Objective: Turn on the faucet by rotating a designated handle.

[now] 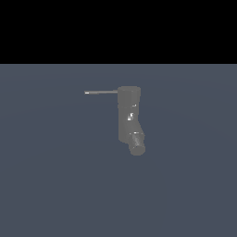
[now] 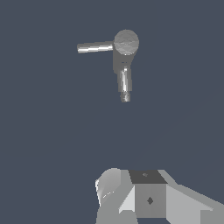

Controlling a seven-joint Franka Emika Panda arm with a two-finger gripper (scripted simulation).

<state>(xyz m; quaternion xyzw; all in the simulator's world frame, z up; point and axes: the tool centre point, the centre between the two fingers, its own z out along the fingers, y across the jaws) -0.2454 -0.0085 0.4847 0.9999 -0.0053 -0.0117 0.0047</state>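
Faucet (image 1: 129, 115) and its handle (image 1: 101, 92) sit well clear of the fingers; can't tell if they're clenched.

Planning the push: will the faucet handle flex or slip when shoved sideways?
The handle is a thin straight rod, so probably stiff. Its smooth round surface may let a finger slide off. It joins the faucet at the top, so it likely pivots there.

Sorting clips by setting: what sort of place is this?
Likely a bare simulated test scene, not a real kitchen: a lone grey faucet with a rod handle stands on a plain blue-grey floor under a black backdrop.
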